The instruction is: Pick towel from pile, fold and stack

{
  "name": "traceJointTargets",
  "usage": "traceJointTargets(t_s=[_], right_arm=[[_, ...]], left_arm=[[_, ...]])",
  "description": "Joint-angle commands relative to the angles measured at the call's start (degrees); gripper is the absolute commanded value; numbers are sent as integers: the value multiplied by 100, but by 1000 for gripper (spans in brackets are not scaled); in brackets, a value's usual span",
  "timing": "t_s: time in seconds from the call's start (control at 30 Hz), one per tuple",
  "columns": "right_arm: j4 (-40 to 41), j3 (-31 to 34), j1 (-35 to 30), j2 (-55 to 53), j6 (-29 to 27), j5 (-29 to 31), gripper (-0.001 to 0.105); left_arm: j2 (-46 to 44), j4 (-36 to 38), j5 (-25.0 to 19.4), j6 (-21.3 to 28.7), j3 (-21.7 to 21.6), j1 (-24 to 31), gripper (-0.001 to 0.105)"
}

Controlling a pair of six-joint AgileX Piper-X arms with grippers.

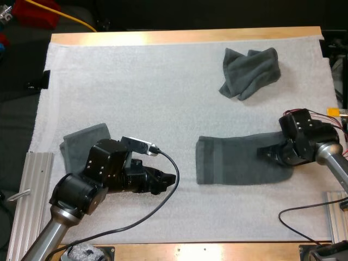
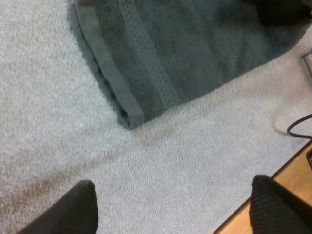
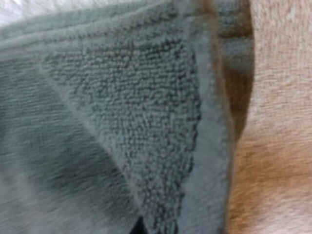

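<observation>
Robot laboratory or test bench, not a home: wooden table (image 1: 185, 36) under a white mat (image 1: 152, 98), bare metal rails (image 1: 33, 190) at both sides, left arm (image 1: 70, 204) and right arm (image 1: 333, 157) reaching over it.

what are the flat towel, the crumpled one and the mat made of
Flat towel: looks like cotton terry, matte dark grey-green; the right wrist view shows looped pile and a smoother woven hem. Crumpled towel: seemingly the same cloth, lying in soft folds. Mat: white, matte, finely nubbly, perhaps foam or fleece; I cannot tell which.
</observation>
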Motion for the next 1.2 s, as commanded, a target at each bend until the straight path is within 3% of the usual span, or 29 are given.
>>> traceJointTargets(t_s=[0.0,0.13,0.4,0.6,0.87,1.17], right_arm=[[78,-51,8,-74,33,-255,2],[12,-93,217,-86,185,-708,2],[-832,-92,1232,92,1039,-822,2],[-1362,-92,1631,486,1500,-1130,2],[-2050,-92,1871,944,1997,-1448,2],[-2215,-92,1868,1398,2241,-1620,2]], left_arm=[[-39,36,50,-17,-36,-17,63],[-39,34,50,-17,-36,-17,63],[-39,34,162,-1,-36,-17,63],[-39,34,180,22,-36,-17,63],[-39,48,303,22,-36,-17,63],[-39,133,303,139,-36,-17,63]])
